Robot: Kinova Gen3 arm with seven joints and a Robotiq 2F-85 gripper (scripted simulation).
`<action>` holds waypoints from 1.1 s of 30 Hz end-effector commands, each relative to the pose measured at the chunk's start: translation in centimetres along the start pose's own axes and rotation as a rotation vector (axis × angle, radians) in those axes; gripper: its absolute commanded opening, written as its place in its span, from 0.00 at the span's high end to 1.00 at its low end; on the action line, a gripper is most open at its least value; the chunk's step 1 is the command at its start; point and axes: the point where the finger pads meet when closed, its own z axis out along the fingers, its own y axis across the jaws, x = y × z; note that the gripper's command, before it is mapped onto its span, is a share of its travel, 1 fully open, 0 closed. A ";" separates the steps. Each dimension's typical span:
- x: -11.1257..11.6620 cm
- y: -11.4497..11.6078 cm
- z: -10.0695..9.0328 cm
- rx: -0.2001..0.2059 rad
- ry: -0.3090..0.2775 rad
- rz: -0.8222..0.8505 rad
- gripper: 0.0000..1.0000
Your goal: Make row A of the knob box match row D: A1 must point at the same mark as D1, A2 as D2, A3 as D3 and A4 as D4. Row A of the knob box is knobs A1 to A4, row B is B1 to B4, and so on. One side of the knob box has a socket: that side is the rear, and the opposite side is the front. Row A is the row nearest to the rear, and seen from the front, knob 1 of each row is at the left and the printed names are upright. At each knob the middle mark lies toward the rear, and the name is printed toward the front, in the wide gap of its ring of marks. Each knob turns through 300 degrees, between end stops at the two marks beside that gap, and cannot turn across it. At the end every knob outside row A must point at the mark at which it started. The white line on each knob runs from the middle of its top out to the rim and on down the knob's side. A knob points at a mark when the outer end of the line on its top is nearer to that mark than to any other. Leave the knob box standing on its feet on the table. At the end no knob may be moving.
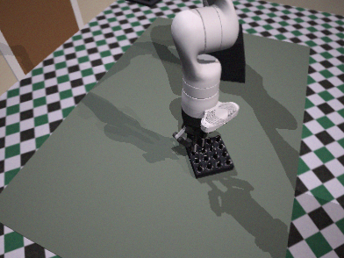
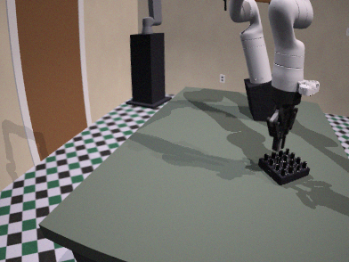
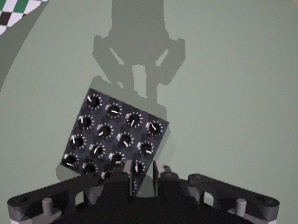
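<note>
The black knob box (image 1: pixel 215 173) (image 2: pixel 294 178) (image 3: pixel 100 116) lies flat on the table, its knobs up, and appears turned at an angle in the wrist view. Its knobs stand in several rows with white lines and rings of marks; a corner knob (image 3: pixel 155 128) shows clearly. Names and socket cannot be made out. My gripper (image 1: pixel 198 146) (image 2: pixel 278 149) (image 3: pixel 143 170) is pointed down above the box's edge on the arm-base side. Its fingers stand a narrow gap apart with nothing held. A knob (image 3: pixel 139 167) shows just beyond the fingertips; the fingers hide the knobs nearest them.
The green-grey table (image 1: pixel 110 189) (image 2: pixel 178 209) (image 3: pixel 235 90) carries the box. The arm's black base block (image 1: pixel 234 66) (image 2: pixel 258 104) stands behind the box. Arm shadows fall across the table and around the box. A checkered floor lies past the table's edges.
</note>
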 end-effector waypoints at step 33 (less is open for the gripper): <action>1.0 0.3 -1.2 -0.023 0.024 0.434 0.81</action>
